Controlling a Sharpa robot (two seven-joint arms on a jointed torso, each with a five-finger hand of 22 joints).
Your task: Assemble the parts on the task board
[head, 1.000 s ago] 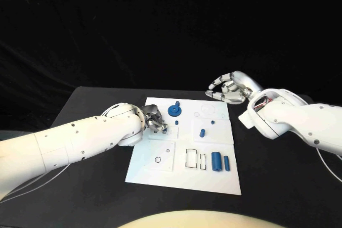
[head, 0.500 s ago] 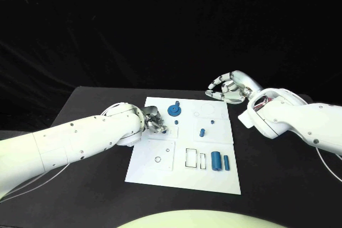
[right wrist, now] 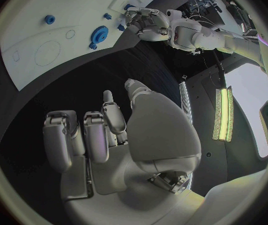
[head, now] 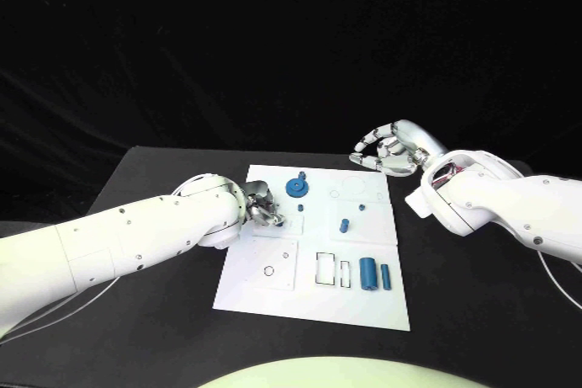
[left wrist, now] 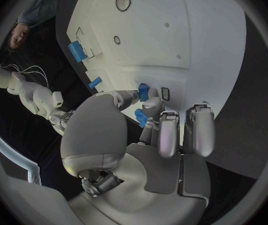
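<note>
One blue part (left wrist: 143,118) between left hand (left wrist: 165,135) fingertips.

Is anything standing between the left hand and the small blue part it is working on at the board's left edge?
Nothing visible does. The left hand is already on the small blue part, pinching it between its fingertips at the task board, with a second blue piece just beyond.

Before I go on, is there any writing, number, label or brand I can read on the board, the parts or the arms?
None can be read.
White board: only black outlines of slots and circles, no letters or numbers.
Blue parts, such as the gear and the two cylinders: no markings.
Left robot hand, right robot hand: no readable label or brand.
</note>
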